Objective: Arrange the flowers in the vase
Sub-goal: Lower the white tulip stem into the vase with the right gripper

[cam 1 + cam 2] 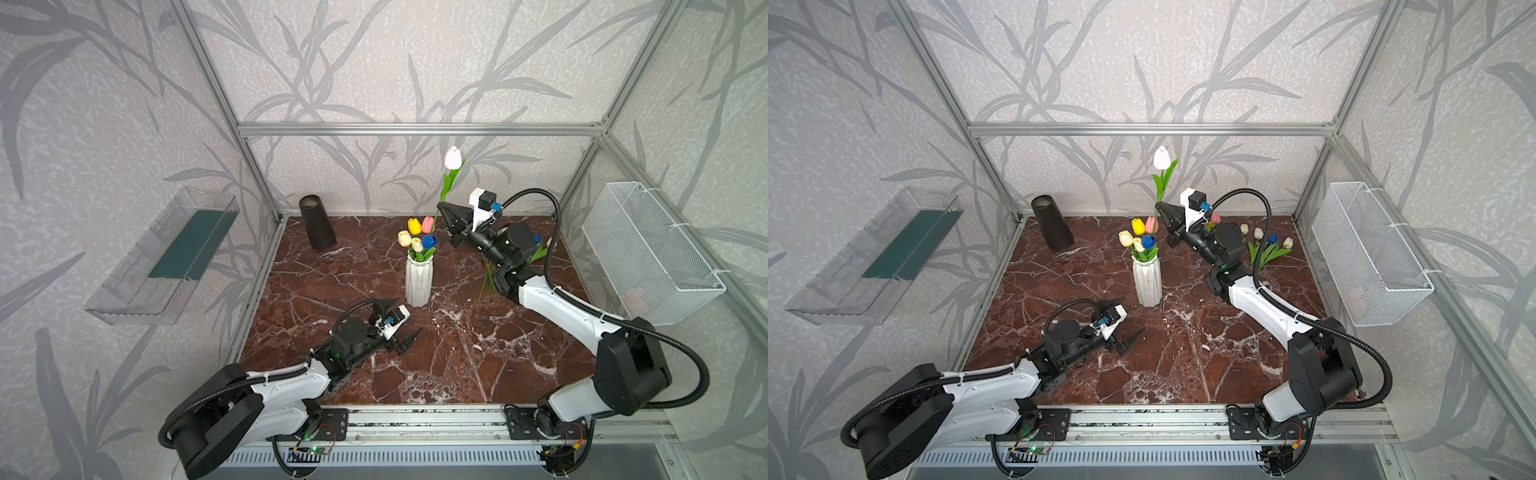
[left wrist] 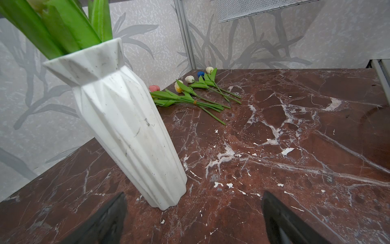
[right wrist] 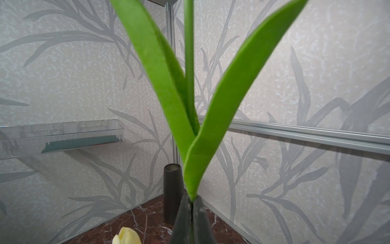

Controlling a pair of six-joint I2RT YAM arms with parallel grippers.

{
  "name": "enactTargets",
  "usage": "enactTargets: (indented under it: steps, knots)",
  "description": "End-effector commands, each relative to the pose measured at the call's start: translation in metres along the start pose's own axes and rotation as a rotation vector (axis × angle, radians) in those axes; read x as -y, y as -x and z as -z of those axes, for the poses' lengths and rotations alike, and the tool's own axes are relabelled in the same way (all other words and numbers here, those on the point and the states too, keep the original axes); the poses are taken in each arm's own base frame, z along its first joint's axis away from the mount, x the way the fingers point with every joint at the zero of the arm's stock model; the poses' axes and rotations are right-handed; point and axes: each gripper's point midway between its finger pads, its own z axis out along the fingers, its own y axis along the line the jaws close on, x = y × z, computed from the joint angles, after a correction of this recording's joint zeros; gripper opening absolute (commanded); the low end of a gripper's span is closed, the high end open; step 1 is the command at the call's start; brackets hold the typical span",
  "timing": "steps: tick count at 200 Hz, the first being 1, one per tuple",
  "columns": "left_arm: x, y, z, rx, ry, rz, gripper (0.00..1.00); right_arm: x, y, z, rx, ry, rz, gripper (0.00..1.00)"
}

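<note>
- A red-brown marble table fills the lower half of both top views, with the white faceted vase upright at centre frame
- The right gripper, right of centre above the vase, has its jaws pressed together on one white tulip just below the leaves, bloom pointing at the top of the frame
- The left gripper hovers low at lower centre, its jaws spread wide and empty, just in front of the vase foot
- Five tulips already stand in the vase; more flowers lie flat at the right rear of the table, partly behind the right arm
- Judged from here, the stem tip should be brought squarely over the vase mouth, kept near vertical, threaded down between the standing leaves, and let go only once it is well inside; the free claw could steady the vase
</note>
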Motion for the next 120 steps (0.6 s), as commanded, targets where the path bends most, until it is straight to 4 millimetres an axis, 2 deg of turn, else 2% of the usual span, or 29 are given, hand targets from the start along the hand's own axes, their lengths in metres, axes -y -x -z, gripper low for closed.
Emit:
enactTargets:
  steps: [1, 74, 120]
  knots:
    - [-0.001, 0.013, -0.003, 0.033, -0.005, -0.026, 0.99, -0.006, 0.028, -0.007, 0.082, 0.03, 0.032, 0.0]
    - [-0.001, 0.013, -0.004, 0.033, -0.005, -0.029, 0.99, -0.002, 0.023, -0.014, 0.081, 0.014, 0.107, 0.0]
    - [-0.002, 0.013, -0.004, 0.03, -0.002, -0.03, 0.99, -0.005, -0.003, -0.014, 0.05, 0.039, 0.116, 0.0]
